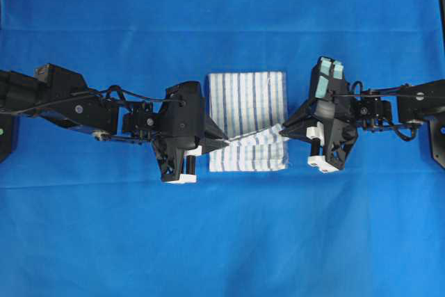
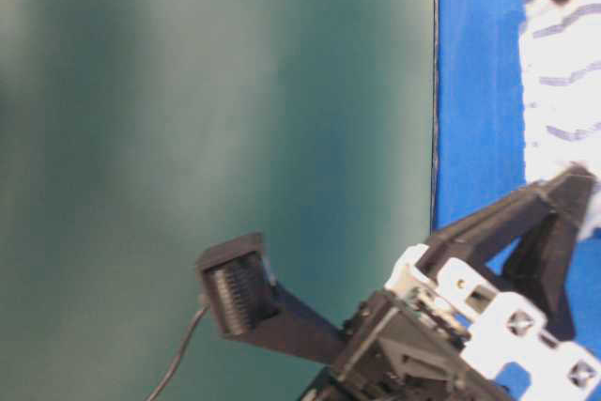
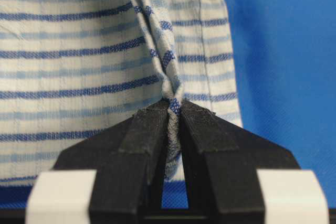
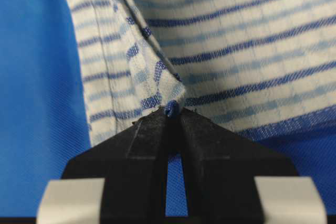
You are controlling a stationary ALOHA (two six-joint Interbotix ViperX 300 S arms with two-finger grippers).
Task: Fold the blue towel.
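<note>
The blue towel (image 1: 247,106), white with dark and light blue stripes, lies in the middle of the blue sheet, its near part lifted into a fold. My left gripper (image 1: 224,143) is shut on the towel's left edge; in the left wrist view the cloth (image 3: 105,61) is bunched between the black fingertips (image 3: 149,124). At the right edge my right gripper (image 1: 282,130) is shut on a corner of the towel (image 4: 247,51), pinched at the tips (image 4: 195,124). The held edge stretches taut between the two grippers. The table-level view shows the towel (image 2: 563,72) at the right.
A plain blue sheet (image 1: 222,241) covers the table all round the towel. Both black arms (image 1: 69,106) (image 1: 410,106) reach in from the sides. A dark green wall (image 2: 188,138) fills the table-level view.
</note>
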